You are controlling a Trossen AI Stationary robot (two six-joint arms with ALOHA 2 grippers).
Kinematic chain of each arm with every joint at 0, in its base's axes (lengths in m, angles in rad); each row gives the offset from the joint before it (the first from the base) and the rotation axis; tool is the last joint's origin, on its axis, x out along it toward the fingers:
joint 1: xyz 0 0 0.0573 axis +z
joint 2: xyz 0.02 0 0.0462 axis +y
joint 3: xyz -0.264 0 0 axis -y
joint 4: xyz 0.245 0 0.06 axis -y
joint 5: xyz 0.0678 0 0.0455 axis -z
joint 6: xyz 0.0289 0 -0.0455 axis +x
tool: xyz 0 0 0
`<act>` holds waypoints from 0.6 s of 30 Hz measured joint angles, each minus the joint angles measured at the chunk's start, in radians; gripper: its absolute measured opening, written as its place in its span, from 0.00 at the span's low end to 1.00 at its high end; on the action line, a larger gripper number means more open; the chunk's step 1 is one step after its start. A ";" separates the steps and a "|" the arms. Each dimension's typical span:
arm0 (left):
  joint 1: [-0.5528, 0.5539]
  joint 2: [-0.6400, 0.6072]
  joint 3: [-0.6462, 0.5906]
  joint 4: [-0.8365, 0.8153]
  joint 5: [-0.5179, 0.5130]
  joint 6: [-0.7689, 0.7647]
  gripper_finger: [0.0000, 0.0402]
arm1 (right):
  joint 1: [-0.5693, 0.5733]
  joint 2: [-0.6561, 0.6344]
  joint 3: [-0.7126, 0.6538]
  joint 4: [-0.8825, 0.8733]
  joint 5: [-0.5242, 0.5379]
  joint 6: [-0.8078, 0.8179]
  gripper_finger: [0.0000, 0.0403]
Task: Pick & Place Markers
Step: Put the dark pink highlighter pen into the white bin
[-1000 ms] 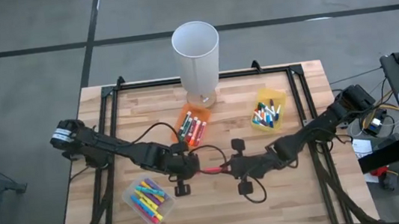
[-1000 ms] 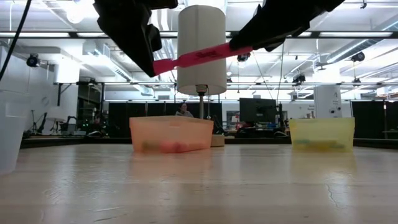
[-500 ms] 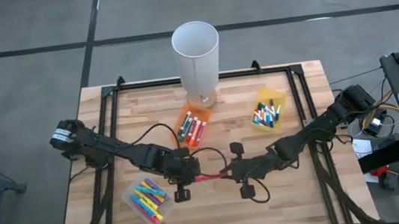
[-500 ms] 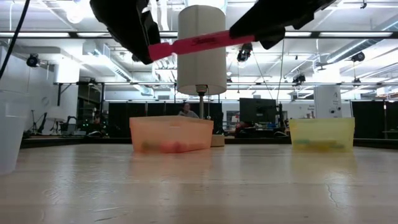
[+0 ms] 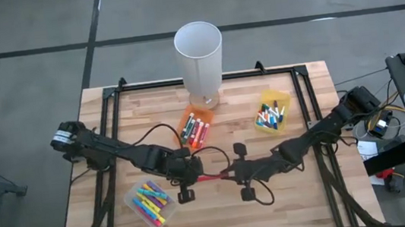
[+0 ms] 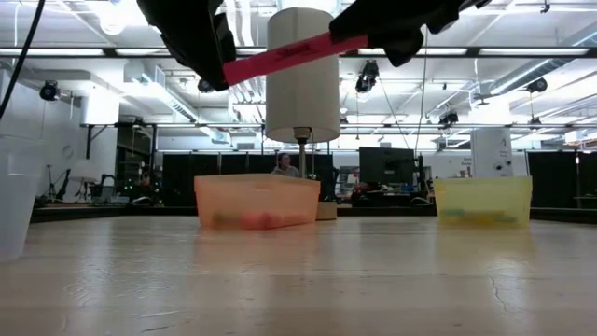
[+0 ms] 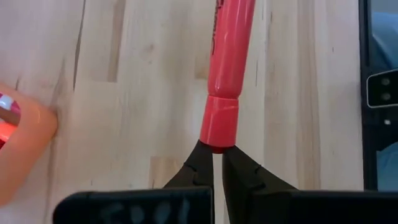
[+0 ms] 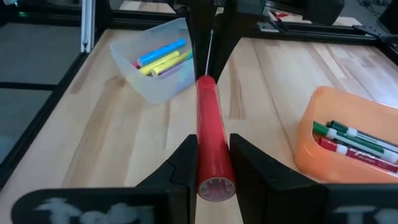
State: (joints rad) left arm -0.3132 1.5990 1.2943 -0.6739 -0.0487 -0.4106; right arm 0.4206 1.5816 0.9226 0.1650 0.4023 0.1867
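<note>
1. Jaws of left gripper [image 7: 212,163] pinched on cap end of red marker [image 5: 211,177]; right gripper [image 8: 210,163] clamped on its barrel.
2. Held level above table [image 5: 304,201], between clear bin [image 5: 150,203] and orange bin [image 5: 196,129].
3. Capping the marker.
4. Next: one releasing, probably.
</note>
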 joint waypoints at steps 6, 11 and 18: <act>0.002 0.000 0.007 -0.015 0.006 0.008 0.01 | -0.001 0.003 0.000 -0.004 -0.002 0.000 0.16; 0.002 0.000 0.007 -0.013 0.006 -0.009 0.07 | -0.002 0.002 0.000 -0.004 -0.004 -0.004 0.16; 0.002 0.000 0.007 -0.012 0.002 -0.026 0.19 | -0.002 0.003 0.000 -0.009 -0.011 -0.005 0.16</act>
State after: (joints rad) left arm -0.3111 1.5990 1.3010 -0.6857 -0.0472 -0.4367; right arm 0.4191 1.5845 0.9230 0.1565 0.3913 0.1820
